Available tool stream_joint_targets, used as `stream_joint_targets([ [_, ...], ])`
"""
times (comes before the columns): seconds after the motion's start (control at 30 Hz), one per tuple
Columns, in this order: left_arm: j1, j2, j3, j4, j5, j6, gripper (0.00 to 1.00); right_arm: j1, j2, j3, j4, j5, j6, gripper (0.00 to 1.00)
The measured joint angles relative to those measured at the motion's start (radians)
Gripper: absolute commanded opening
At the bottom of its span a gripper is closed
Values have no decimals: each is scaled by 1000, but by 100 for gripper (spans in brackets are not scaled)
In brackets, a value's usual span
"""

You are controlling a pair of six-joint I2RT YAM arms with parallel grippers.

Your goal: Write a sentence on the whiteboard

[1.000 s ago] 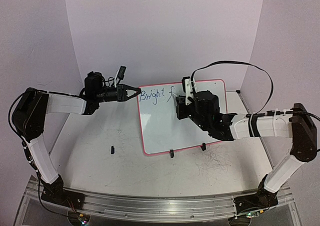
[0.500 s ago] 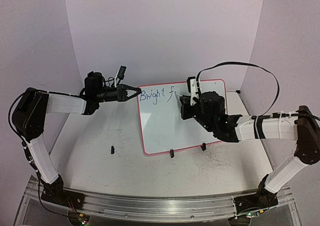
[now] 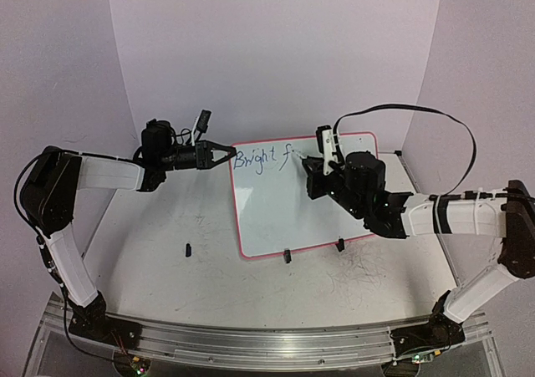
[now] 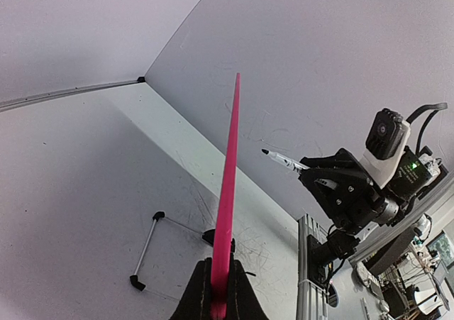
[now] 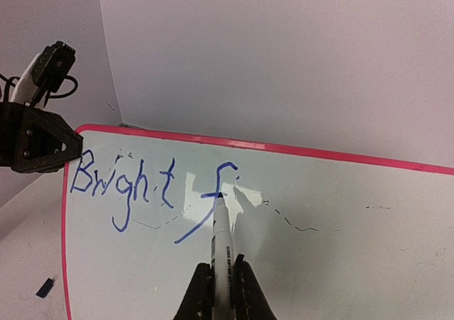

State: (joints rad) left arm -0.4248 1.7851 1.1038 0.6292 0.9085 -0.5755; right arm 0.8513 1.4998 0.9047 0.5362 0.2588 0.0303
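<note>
The whiteboard (image 3: pixel 276 210) with a red-pink rim lies tilted at mid table. Blue handwriting reading "Bright f" (image 3: pixel 263 158) runs along its far edge; it also shows in the right wrist view (image 5: pixel 142 189). My right gripper (image 3: pixel 322 161) is shut on a white marker (image 5: pixel 223 245), its tip held clear of the board. My left gripper (image 3: pixel 224 153) is shut on the whiteboard's rim at the far left corner; in the left wrist view the rim (image 4: pixel 228 185) runs edge-on up from the gripper (image 4: pixel 220 302).
A small black marker cap (image 3: pixel 189 248) lies on the table left of the board. Two black clip feet (image 3: pixel 287 257) sit at the board's near edge. Grey scribbles mark the tabletop (image 3: pixel 359 272). Walls close in on three sides.
My right gripper has moved right along the board's far edge. The left arm has not moved.
</note>
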Motion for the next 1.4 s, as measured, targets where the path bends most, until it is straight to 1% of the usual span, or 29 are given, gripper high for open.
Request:
stream_joint_targets([
  [0.43, 0, 0, 0, 0, 0, 0, 0, 0, 19, 0, -1, -22, 1, 0],
  [1.07, 0, 0, 0, 0, 0, 0, 0, 0, 37, 2, -6, 26, -1, 0],
  [1.4, -2, 0, 0, 0, 0, 0, 0, 0, 71, 36, -5, 36, -5, 0],
])
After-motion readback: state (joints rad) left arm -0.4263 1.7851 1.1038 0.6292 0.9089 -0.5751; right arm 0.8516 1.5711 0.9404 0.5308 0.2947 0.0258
